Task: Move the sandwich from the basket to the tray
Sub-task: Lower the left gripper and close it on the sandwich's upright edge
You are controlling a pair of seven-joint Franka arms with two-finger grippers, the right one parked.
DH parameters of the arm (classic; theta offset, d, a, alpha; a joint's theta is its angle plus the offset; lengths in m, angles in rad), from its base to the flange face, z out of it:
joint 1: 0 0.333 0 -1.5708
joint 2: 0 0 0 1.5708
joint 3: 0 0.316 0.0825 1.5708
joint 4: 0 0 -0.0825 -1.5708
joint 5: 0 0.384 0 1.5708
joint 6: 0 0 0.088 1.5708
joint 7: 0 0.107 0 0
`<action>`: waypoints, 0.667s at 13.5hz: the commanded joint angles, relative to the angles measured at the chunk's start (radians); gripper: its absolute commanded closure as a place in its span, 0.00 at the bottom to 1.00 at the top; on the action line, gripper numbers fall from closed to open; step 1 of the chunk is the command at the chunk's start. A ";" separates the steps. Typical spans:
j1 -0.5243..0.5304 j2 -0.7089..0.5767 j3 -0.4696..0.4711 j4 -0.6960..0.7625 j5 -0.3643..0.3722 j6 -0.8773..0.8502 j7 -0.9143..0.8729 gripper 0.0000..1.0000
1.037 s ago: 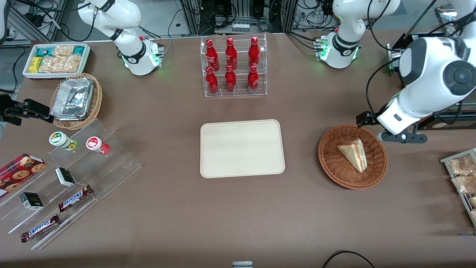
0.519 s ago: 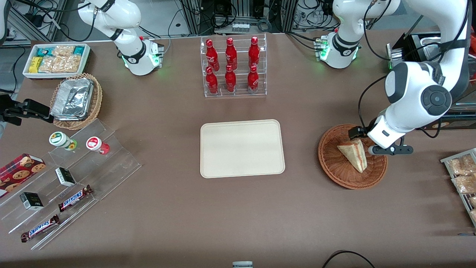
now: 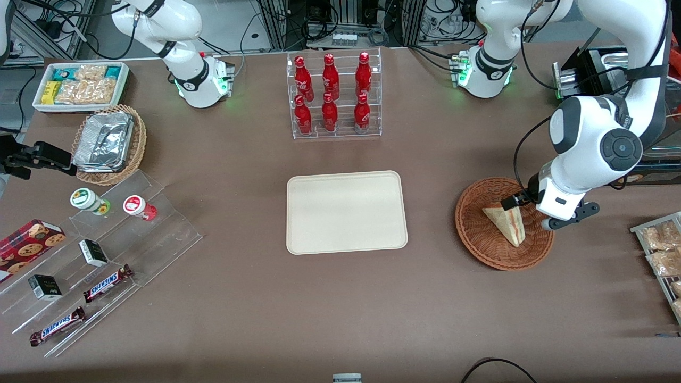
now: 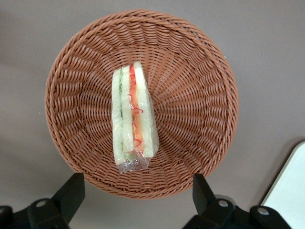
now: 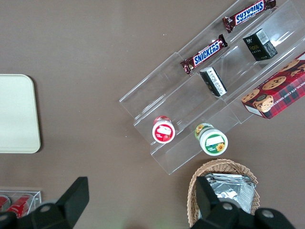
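one sandwich [image 3: 506, 223] waits in the round reddish-brown basket [image 3: 473, 234] as the working arm's gripper [image 4: 136, 195] hangs above it, over the part of the basket farther from the front camera. the wedge lies on the weave, wrapped in clear film, its red-orange and green filling strip facing up toward the wrist camera, untouched by any metal.

taking the table from the parked arm's end, with the basket as the mark: acrylic steps of snickers bars [image 3: 108, 282] and small jars sit well apart from it, as does the tan wicker basket of foil containers [image 3: 106, 142]. the rack of red bottles [image 3: 333, 96] stands farther from the front camera than the basket and toward the parked arm. the cream tray [image 3: 346, 211] lies flat and bare, near the basket on its parked-arm flank. past the basket, at the working arm's end, a rack of wrapped snacks [image 3: 659, 250] meets the table edge.

the gripper's two fingers [image 4: 71, 193] stand wide apart, spread wider than the wedge is thick, with nothing between them.

by the look of it, the step in hand is the approach, the pick not yet made. the next move likely calls for a straight descent with the fingers straddling the bread faces, then a gentle close, since soft bread and slippery film may squash or slide, before a lift clear of the rim toward the tray.
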 commanded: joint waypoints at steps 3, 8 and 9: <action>0.019 -0.013 -0.007 -0.093 0.002 0.121 -0.079 0.00; 0.045 -0.003 -0.005 -0.119 0.006 0.170 -0.067 0.00; 0.046 -0.002 -0.007 -0.127 0.006 0.192 -0.067 0.00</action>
